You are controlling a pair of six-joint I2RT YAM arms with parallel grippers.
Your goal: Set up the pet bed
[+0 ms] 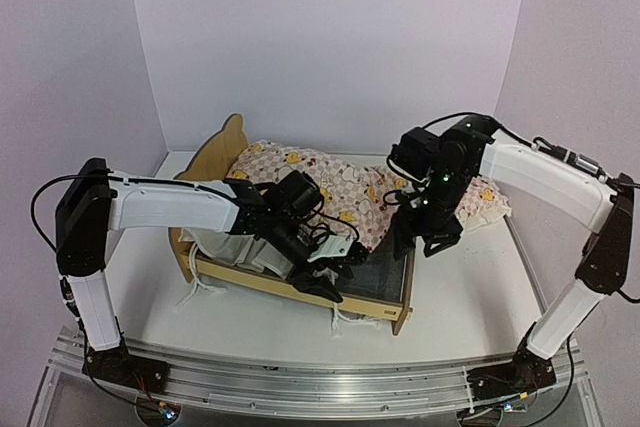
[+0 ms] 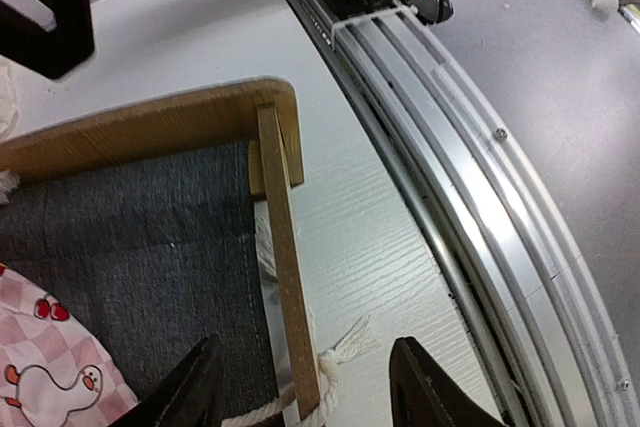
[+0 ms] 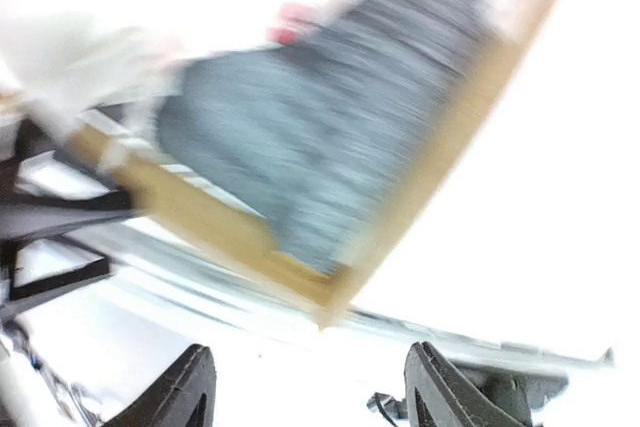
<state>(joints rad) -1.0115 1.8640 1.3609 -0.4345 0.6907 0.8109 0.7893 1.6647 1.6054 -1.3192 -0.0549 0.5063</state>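
top external view: the pet bed sits in the middle of the white table, angled, with the bear-ear headboard at the back left and the foot end nearer the arms. a pink checked quilt with yellow ducks is bunched over the head half of the bed, so the dark grey fabric base only shows at the foot end. the matching pillow lies on the table just past the bed's right side. white rope ties hang off the frame onto the table.

the left gripper is low over the near side rail, and the right gripper hangs over the far right corner of the foot end.

left wrist cam: the left gripper has its claw wide, with one finger over the grey base and the other over the table. the wooden side rail and a frayed rope end run between them. nothing is pinched. a corner of the quilt pokes in at bottom left, and the aluminium mounting rail runs along the table edge.

right wrist cam is badly motion-blurred. the right gripper has its claw wide too, with nothing between the fingers. the bed's corner and grey base are smeared across the frame beyond it.
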